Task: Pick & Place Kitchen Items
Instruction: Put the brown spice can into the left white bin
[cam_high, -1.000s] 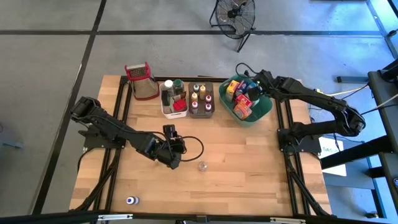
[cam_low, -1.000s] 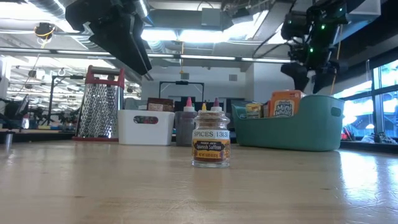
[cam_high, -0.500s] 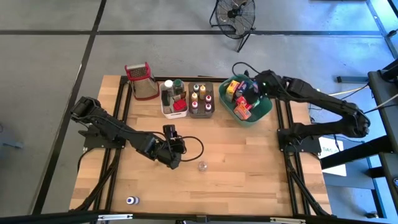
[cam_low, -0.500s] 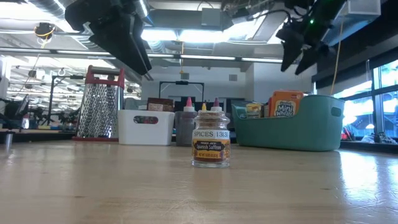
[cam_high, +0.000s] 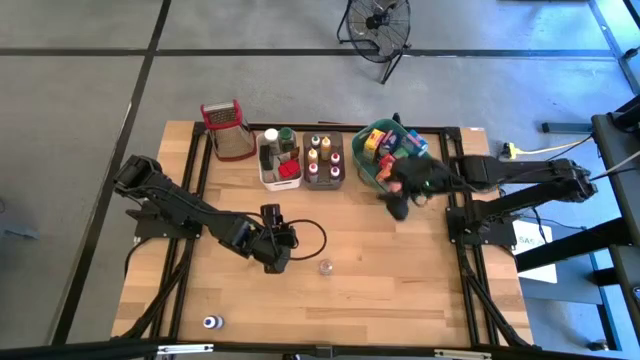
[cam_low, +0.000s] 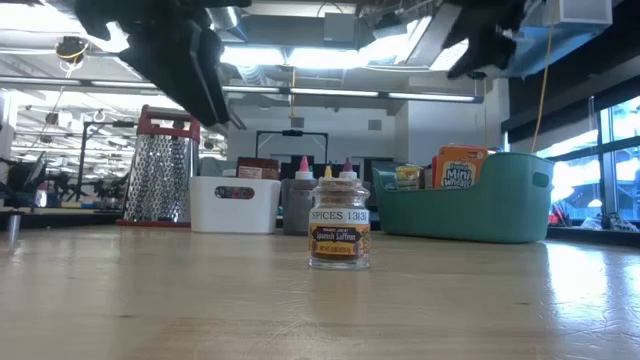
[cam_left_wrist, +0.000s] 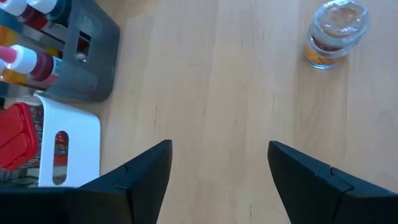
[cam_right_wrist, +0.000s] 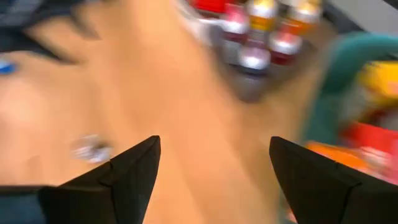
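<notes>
right gripper (cam_high: 397, 205) now off teal bin (cam_high: 428, 176), high over table near edge, jaws wide, empty.

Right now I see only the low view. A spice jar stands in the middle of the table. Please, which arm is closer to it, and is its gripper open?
Observer: The left gripper is closer. In the high view it hangs just beside the spice jar, apart from it. The left wrist view shows its fingers spread, with nothing between them.
Operator: And the right gripper?
Observer: The right gripper is at the front edge of the teal bin, over the wood. It is open and empty in its wrist view.
Operator: Is any other item loose on the table?
Observer: Yes, a small blue-capped bottle stands near the front left corner.
</notes>
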